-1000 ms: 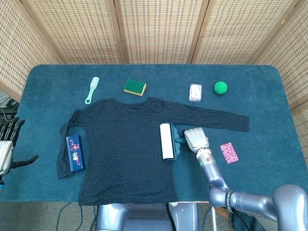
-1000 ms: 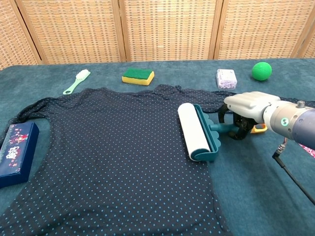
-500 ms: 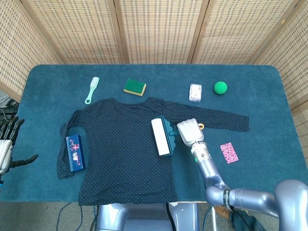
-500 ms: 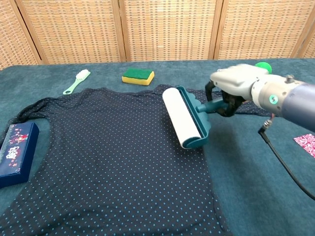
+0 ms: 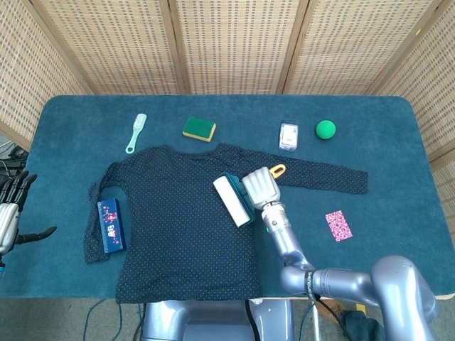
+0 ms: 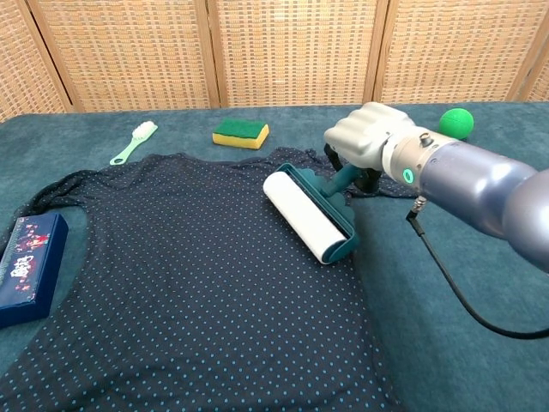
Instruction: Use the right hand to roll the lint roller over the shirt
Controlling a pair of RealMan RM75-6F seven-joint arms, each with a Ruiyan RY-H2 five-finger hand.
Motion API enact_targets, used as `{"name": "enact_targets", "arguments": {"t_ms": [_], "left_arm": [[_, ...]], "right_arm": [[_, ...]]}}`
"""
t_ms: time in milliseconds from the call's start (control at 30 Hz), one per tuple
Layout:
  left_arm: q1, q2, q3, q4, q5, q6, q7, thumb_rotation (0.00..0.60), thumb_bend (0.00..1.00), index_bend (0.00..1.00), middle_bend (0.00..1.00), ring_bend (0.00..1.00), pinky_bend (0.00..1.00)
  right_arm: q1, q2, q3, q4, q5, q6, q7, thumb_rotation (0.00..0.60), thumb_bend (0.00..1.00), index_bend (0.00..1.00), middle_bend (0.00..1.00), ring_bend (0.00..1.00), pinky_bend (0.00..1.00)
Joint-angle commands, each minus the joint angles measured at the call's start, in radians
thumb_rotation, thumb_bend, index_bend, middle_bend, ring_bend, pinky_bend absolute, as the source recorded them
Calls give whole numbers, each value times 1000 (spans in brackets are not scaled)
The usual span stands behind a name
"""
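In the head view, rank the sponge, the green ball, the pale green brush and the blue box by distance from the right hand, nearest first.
From the right hand:
1. Sponge, behind it, to the left.
2. Green ball, back right.
3. Brush, back left.
4. Blue box, far left on the shirt's sleeve.
The last two run fairly close.

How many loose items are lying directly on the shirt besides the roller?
1: the blue box lies on the shirt's sleeve at the left edge. Nothing else rests on it.
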Motion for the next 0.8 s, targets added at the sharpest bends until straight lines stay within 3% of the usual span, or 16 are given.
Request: {"name": "enact_targets", "arguments": {"t_ms": [33, 800], "left_arm": [[-2, 1, -1, 2, -2, -3, -4, 600, 0, 0, 0, 0, 0], [-10, -2, -4, 9, -18, -11, 2, 600, 0, 0, 0, 0, 0]], "right_arm": [[9, -17, -10, 12, -4, 9, -20, 600, 850, 694, 1000, 1000, 1000], [73, -90, -102, -161, -96, 77, -264, 600, 852, 717, 1000, 1000, 1000]]}}
